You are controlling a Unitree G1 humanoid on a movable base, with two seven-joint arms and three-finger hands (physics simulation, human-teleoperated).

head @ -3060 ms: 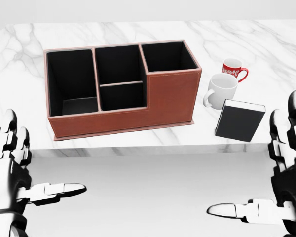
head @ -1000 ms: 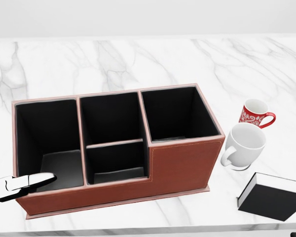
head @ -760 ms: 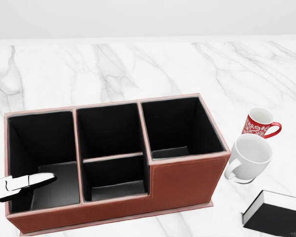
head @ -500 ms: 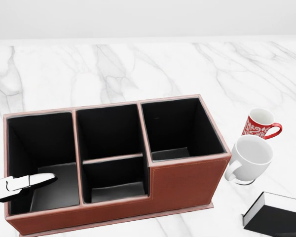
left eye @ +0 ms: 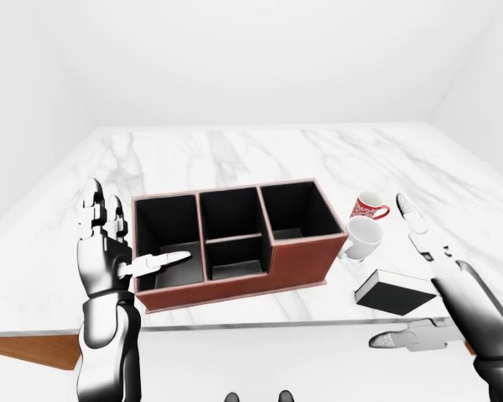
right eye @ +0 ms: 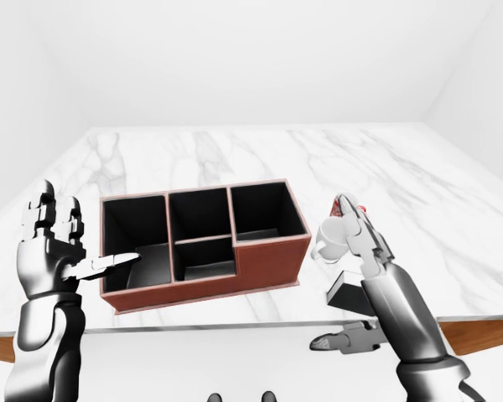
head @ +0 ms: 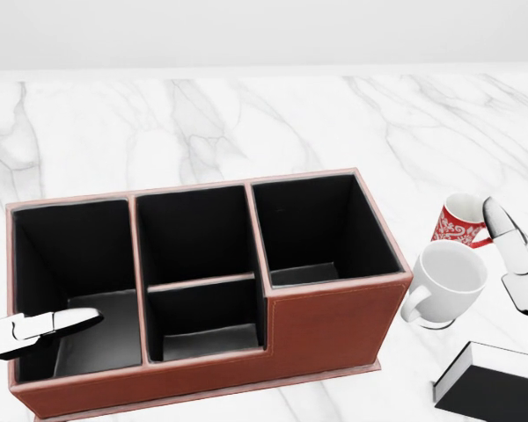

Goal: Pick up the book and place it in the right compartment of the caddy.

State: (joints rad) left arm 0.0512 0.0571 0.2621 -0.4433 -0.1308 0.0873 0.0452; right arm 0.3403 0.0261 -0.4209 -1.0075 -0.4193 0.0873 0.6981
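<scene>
Nearby, the black book (left eye: pixel 395 292) stood upright on the white table (left eye: pixel 235 151), just right of the brown caddy (left eye: pixel 235 243), whose right compartment (head: pixel 321 230) was empty. Both the right hand (left eye: pixel 440 276) over the book and the left hand (left eye: pixel 109 247) by the caddy's left end were wide open, holding nothing. Farther off, a white mug (head: pixel 442 281) and a red mug (head: pixel 458 218) stood beside the caddy.
</scene>
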